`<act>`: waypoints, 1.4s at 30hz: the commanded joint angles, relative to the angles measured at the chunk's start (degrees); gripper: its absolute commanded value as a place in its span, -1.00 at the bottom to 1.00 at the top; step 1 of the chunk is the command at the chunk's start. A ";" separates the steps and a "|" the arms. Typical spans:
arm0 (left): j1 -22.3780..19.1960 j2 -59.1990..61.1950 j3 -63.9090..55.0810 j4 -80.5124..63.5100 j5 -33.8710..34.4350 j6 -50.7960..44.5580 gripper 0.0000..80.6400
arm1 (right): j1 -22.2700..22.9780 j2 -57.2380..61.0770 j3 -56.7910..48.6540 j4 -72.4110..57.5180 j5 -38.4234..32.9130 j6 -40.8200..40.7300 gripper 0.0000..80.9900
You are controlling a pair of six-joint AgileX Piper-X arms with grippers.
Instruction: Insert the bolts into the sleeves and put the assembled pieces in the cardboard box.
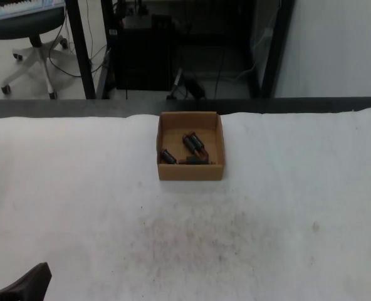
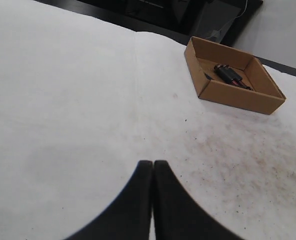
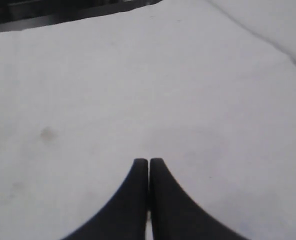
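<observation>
A cardboard box [image 1: 191, 172] stands on the white cloth toward the back of the bench, holding several dark assembled bolt-and-sleeve pieces [image 1: 193, 145]. The left wrist view shows the same box [image 2: 240, 96] far off, with the dark pieces [image 2: 230, 75] inside. My left gripper [image 2: 153, 164] hangs over bare cloth near the bench's front, fingers pressed together with nothing between them. My right gripper [image 3: 148, 162] is likewise shut and empty above plain white cloth. A dark part of an arm [image 1: 24, 285] shows at the front left corner in the high view.
White cloth [image 1: 286, 219] covers the bench, with a stained patch in front of the box. Behind the bench's far edge stand a dark cabinet [image 1: 141, 50] with cables and an office chair [image 1: 29, 31] on the floor.
</observation>
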 commanded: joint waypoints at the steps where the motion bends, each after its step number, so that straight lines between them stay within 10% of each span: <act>1: -0.32 -0.17 -0.56 -0.15 -0.08 -0.46 -0.99 | -0.22 0.00 -0.45 0.66 2.51 -2.12 -0.98; 21: -0.32 -0.17 -0.56 -0.15 -0.08 -0.46 -0.99 | -0.22 0.00 -0.45 1.92 2.12 -1.52 -0.98; 29: -0.13 -0.17 -0.56 8.19 -1.42 23.49 -0.99 | -0.22 0.00 -0.45 1.92 2.12 -1.52 -0.98; 42: 1.20 -0.17 -0.56 8.32 -1.42 25.35 -0.99 | -0.22 0.00 -0.45 1.92 2.12 -1.52 -0.98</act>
